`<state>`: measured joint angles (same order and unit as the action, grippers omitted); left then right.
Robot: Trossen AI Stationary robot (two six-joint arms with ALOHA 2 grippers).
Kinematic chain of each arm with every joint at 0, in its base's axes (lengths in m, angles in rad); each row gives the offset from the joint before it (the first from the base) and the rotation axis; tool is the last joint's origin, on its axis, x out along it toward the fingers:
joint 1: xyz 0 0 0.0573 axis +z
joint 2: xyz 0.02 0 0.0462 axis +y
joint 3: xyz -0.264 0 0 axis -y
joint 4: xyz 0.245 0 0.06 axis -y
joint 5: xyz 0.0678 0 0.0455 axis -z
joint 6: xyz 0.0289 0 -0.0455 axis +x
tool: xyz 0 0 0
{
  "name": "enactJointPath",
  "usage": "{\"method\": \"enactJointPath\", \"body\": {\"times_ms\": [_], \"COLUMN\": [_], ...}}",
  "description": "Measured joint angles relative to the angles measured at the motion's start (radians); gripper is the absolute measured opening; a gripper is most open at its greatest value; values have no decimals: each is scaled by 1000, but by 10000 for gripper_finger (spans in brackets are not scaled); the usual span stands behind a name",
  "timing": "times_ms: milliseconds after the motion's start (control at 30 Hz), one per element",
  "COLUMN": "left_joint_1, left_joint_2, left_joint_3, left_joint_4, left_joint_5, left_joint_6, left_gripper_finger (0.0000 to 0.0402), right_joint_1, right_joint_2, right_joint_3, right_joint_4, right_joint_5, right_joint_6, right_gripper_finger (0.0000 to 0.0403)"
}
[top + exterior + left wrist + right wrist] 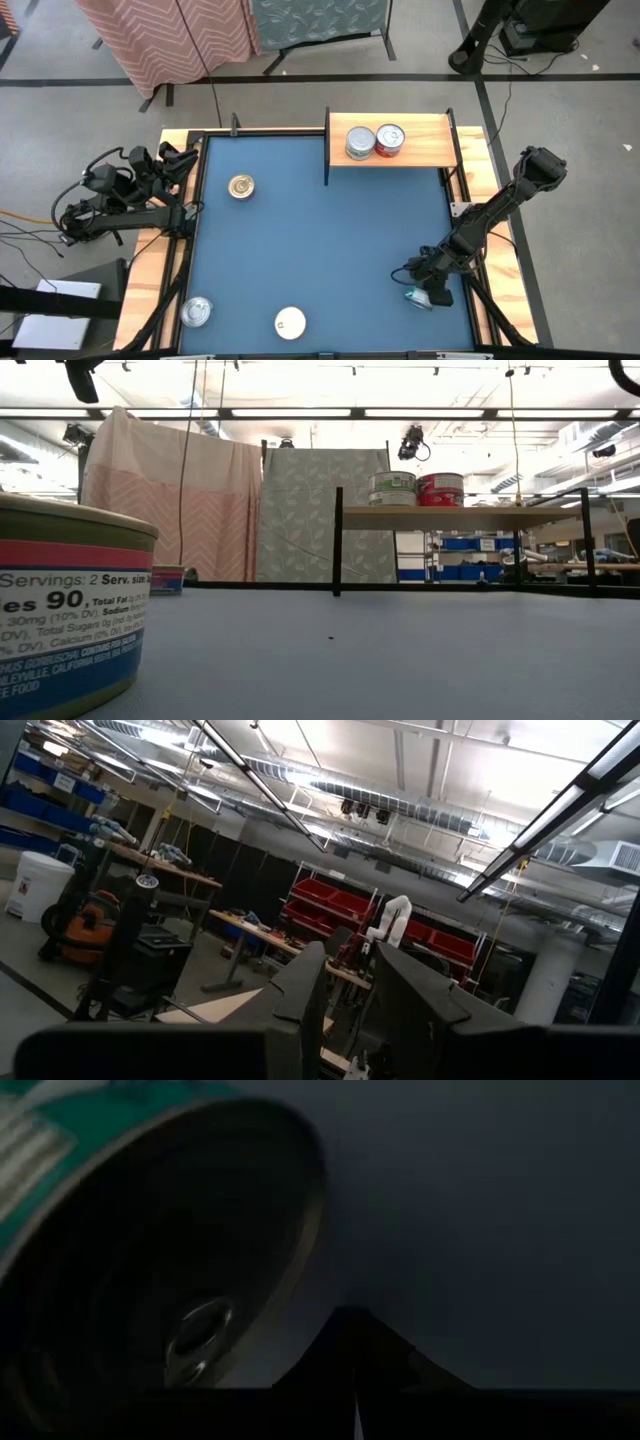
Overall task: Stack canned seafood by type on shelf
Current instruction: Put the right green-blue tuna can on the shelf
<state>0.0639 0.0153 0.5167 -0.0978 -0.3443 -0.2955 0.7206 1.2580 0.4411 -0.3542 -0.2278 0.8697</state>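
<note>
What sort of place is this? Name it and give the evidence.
Probably a robotics lab or workshop. The left wrist view shows exposed ceiling ducts, workbenches with red storage bins and a shop vacuum; fabric screens stand behind the blue table.

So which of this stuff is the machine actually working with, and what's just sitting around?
Part of the job:
- shelf with two tins, silver and red
- gold tin
- silver-lidded tin
- white tin
- teal tin by the right end effector

Just around:
- fabric screens
- left end effector, parked off the table
</note>
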Motion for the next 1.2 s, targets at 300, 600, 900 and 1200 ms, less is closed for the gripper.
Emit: {"method": "enactJointPath", "body": {"times_ms": [300,600,900,1200], "left_joint_1": [0,0,0,0], "left_joint_2": [0,0,0,0], "left_joint_3": [0,0,0,0], "left_joint_4": [2,4,0,-5], "left_joint_5": [0,1,25,37], "left_joint_6": [0,1,4,30], "left_gripper_finger": [95,95,95,95], "right_joint_1": [-54,-154,-200,-204], "right_joint_2": [-34,-153,-224,-224], "right_joint_3": [26,205,468,565], "right_joint_4": [-159,-609,-763,-481], "right_joint_5": [88,213,-2,-103], "right_joint_6": [-47,-163,-87,-152], "right_gripper_finger": [3,3,16,30]}}
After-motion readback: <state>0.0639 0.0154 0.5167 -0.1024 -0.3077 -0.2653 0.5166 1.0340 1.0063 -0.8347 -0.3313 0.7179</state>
